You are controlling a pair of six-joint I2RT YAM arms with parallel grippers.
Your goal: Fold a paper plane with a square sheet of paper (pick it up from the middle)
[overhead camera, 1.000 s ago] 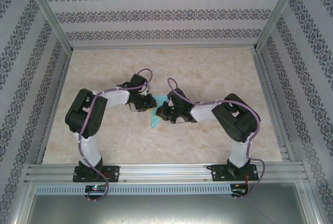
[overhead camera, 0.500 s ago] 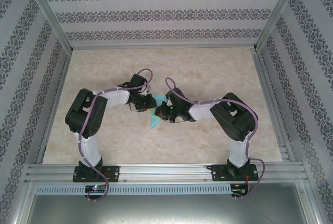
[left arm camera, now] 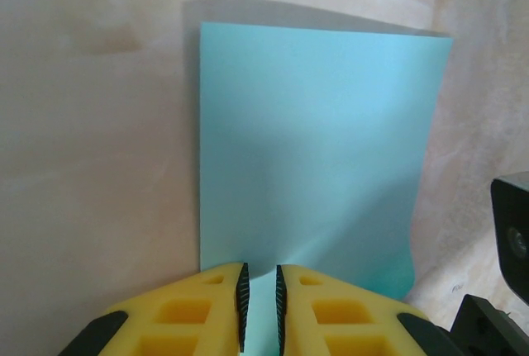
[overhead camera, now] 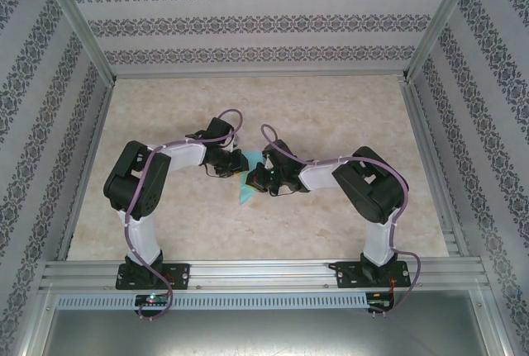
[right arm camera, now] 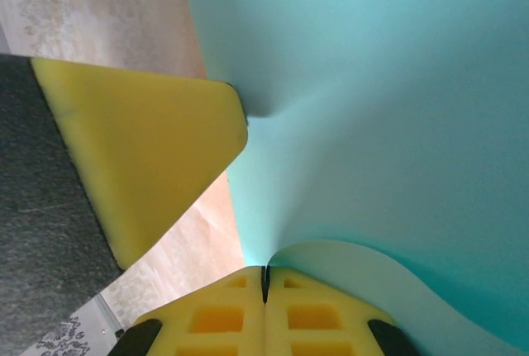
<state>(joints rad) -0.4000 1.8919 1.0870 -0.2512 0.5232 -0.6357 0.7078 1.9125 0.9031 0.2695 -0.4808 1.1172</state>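
The left gripper [left arm camera: 258, 306] is slightly open and the right gripper [right arm camera: 265, 283] pinches the square sheet of paper [left arm camera: 314, 149]. It sits between them in the middle of the table [overhead camera: 331, 108]. I think the one grip holds it steady for folding.

Setup's basically a little booth: the back wall [overhead camera: 256, 21] and both side walls are covered in pale wallpaper with bands of grey-purple damask pattern. The tabletop [overhead camera: 331, 116] is a beige marble-look surface, evenly lit, only soft shadows. Silver aluminium posts [overhead camera: 77, 26] run up the corners. An extrusion rail [overhead camera: 264, 272] runs along the near edge, with a slotted strip [overhead camera: 264, 300] just below it.
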